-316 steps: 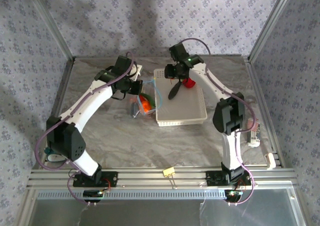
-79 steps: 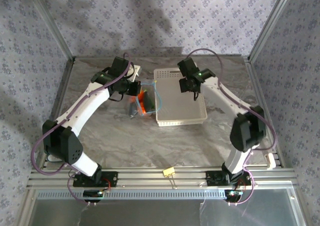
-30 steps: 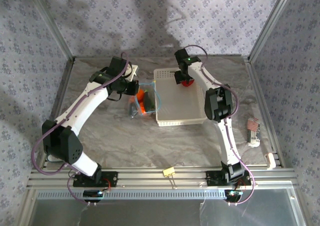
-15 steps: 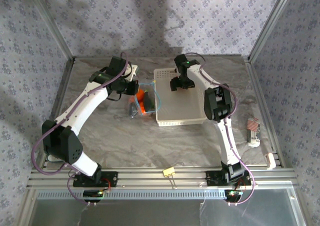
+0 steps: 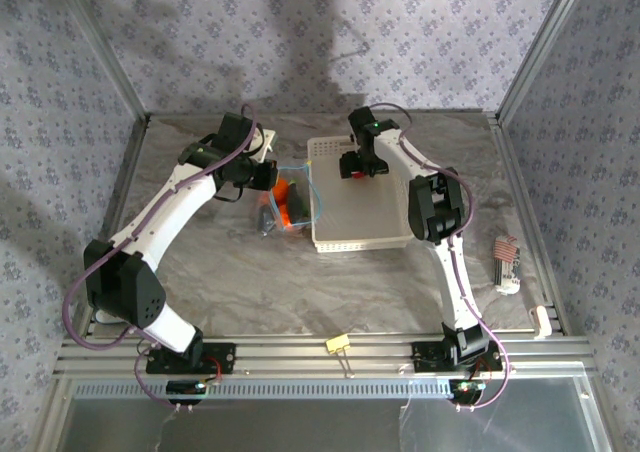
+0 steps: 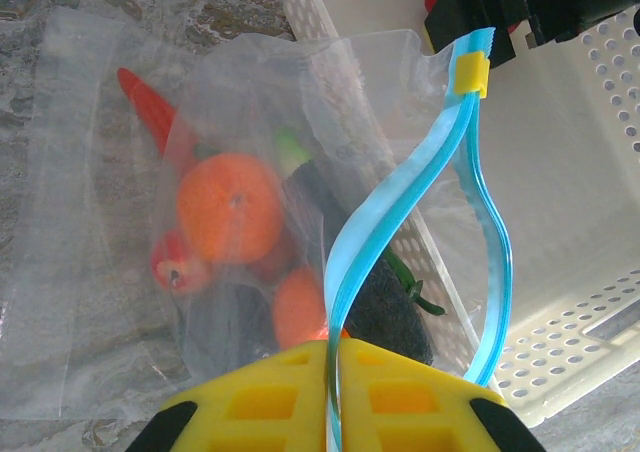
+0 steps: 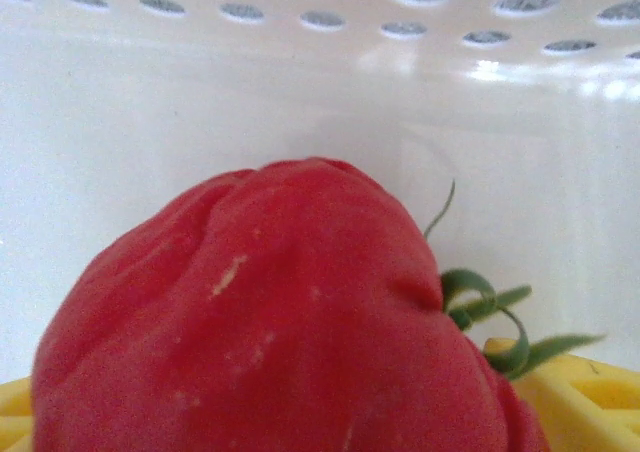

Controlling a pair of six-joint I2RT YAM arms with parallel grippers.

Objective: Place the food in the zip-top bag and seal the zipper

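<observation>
The clear zip-top bag lies on the table left of the white basket, its mouth gaping towards the basket. Inside are round orange fruits, a red chili pepper and a dark piece. My left gripper is shut on the light blue zipper at its far end. The bag sits beside my left gripper in the top view. My right gripper is down in the basket's far end. The red tomato lies between its yellow fingers, and their grip is hidden.
The basket takes up the table's middle. A yellow binder clip lies at the near edge. A striped object and a white piece sit at the right. Metal posts and patterned walls ring the table.
Over the last second my right gripper dropped onto the red tomato at the basket's far end, covering most of it in the top view. The left gripper kept its hold on the zipper.
</observation>
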